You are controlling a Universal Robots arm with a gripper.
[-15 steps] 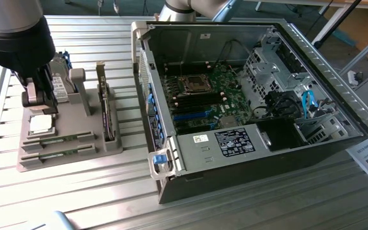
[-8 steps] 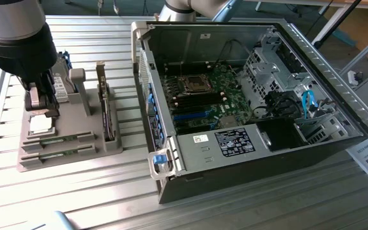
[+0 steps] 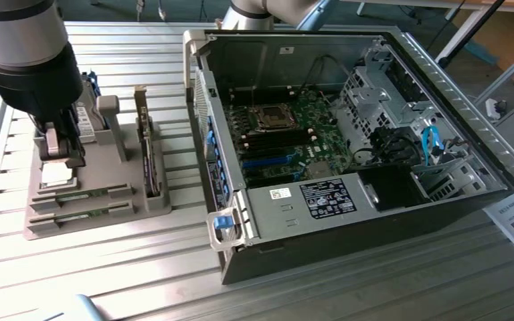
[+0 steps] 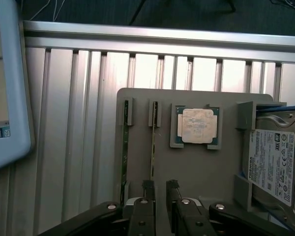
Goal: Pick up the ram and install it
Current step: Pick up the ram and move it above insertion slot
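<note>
Two ram sticks stand on edge in slots of the grey holder [image 4: 187, 167]; in the wrist view they are thin green lines, one ram stick [image 4: 153, 142] nearer my fingers and a second stick [image 4: 125, 147] beside it. In the exterior view the ram sticks [image 3: 83, 194] lie along the holder's front steps. My gripper [image 4: 160, 192] hangs just above the holder, narrowly open with nothing between its fingers, and the nearer stick's end lies close to one fingertip [image 4: 147, 189]. In the exterior view the gripper [image 3: 61, 157] is at the left, over the holder.
The holder also carries a square silver processor [image 4: 196, 125], a hard drive [image 4: 273, 164] and an upright card [image 3: 150, 160]. An open computer case [image 3: 436, 67] with its motherboard [image 3: 284, 134] lies at the exterior view's right. A white screen device [image 4: 5, 83] sits beside the holder.
</note>
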